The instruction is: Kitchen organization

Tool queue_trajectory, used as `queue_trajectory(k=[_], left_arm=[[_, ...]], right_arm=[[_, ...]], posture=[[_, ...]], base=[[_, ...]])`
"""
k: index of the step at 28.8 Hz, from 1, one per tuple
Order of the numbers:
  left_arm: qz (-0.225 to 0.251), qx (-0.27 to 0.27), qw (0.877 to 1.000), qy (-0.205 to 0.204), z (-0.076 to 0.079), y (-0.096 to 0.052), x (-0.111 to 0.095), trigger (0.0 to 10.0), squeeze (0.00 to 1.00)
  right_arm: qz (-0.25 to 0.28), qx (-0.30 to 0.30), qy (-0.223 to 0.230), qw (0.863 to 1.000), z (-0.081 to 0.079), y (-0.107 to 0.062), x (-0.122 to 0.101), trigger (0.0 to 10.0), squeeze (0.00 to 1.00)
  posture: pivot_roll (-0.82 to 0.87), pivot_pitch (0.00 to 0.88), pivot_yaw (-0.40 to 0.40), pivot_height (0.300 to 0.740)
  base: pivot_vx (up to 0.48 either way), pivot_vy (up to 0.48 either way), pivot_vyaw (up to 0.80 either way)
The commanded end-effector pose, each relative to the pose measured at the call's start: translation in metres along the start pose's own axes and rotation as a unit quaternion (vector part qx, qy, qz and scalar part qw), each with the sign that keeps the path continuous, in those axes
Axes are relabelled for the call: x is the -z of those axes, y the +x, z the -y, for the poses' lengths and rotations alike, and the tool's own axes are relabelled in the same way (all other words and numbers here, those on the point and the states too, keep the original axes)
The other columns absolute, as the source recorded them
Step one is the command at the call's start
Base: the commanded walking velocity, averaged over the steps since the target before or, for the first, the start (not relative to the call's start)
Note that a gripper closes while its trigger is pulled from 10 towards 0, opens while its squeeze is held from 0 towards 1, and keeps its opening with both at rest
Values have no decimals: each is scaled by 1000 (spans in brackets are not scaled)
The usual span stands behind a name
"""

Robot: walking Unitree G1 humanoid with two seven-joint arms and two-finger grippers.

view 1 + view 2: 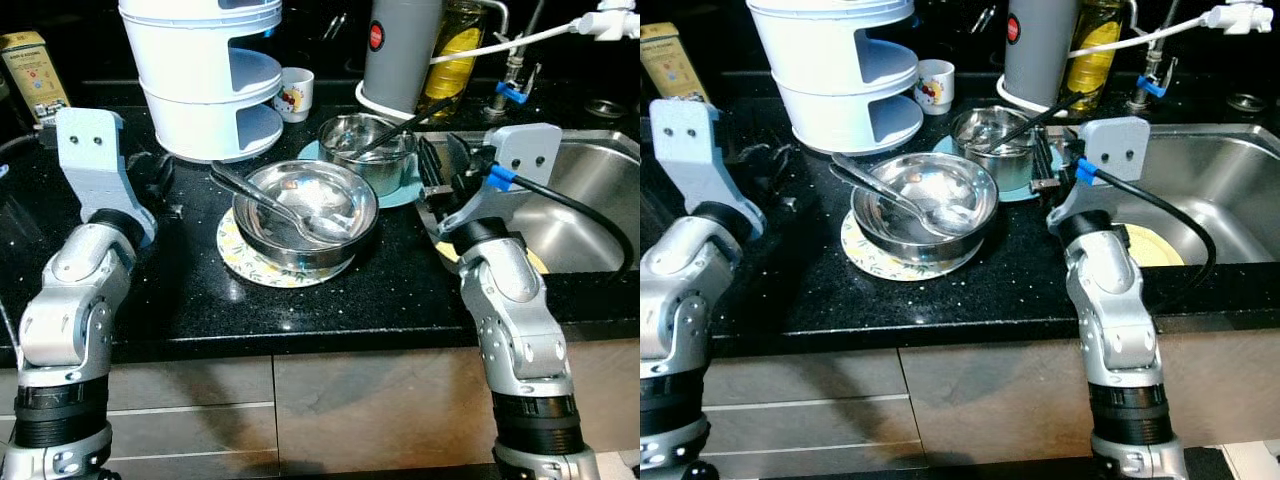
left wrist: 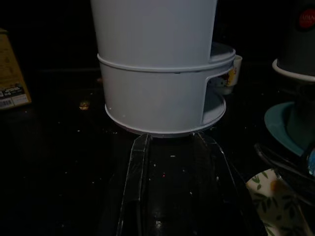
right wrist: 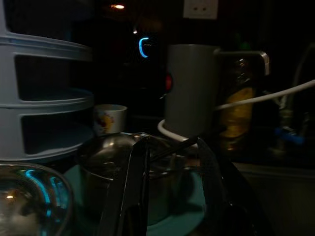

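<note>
The right gripper [image 3: 170,196] is held well above the black counter [image 1: 330,300] at the near edge of the sink [image 1: 590,200], its two fingers spread a moderate way apart with nothing between them. It points at the small steel pot [image 1: 365,150], which stands just ahead on a teal plate [image 1: 408,192] with a dark utensil [image 1: 1040,122] leaning out over its rim. That lineup suggests the pot or its utensil is the next thing to be picked up, though no contact is made yet.

The left gripper [image 2: 172,191] is held well above the counter too, fingers open and empty, aimed at the foot of the white tiered rack [image 1: 210,80], which stands just in front of it. It looks parked there rather than reaching.

Between the two arms sits the large steel bowl [image 1: 305,210] on a patterned plate [image 1: 250,262], with a ladle [image 1: 270,205] lying in it, handle over the left rim. Bowl on plate and pot on plate read as used dishes stacked for washing, and the sink is right beside them, with a yellow plate [image 1: 1155,245] already lying in it.

Behind the pot stand a grey jug [image 1: 400,50] and a bottle of yellow liquid [image 1: 458,45]; a small printed cup [image 1: 295,92] sits beside the rack, and a yellow tin [image 1: 32,70] is at the far left.
</note>
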State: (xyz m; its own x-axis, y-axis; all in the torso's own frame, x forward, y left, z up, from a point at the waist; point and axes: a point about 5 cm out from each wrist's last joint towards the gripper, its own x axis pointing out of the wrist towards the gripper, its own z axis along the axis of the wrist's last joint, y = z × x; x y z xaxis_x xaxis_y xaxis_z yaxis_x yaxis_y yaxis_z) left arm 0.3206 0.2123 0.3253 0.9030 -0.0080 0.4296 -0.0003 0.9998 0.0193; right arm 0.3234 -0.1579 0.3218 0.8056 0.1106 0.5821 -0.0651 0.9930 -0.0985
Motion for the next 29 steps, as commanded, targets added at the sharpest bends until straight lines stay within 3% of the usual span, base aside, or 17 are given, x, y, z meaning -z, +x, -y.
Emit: queue_trajectory(k=[1,4,12,29], left_arm=[[11,-10,1000,2,-3,-1,-6,10000,0],[16,-14,999,25,-3,-2,-7,10000,0],[6,-13,999,35,-5,-4,-4,10000,0],[7,10,1000,22,6,2,-6,10000,0]], right_arm=[[17,-2,-12,1000,-2,-1,-5,10000,0],[15,0,-11,1000,-3,-1,-4,10000,0],[14,-8,-1,1000,-9,1,-2,10000,0],[77,7,23,997,-9,-1,-17,10000,0]], posture=[[-1,180,-8,740],[2,184,-17,740],[7,195,-23,740],[8,171,-7,740]], base=[[0,0,0],[0,0,0],[0,0,0],[0,0,0]])
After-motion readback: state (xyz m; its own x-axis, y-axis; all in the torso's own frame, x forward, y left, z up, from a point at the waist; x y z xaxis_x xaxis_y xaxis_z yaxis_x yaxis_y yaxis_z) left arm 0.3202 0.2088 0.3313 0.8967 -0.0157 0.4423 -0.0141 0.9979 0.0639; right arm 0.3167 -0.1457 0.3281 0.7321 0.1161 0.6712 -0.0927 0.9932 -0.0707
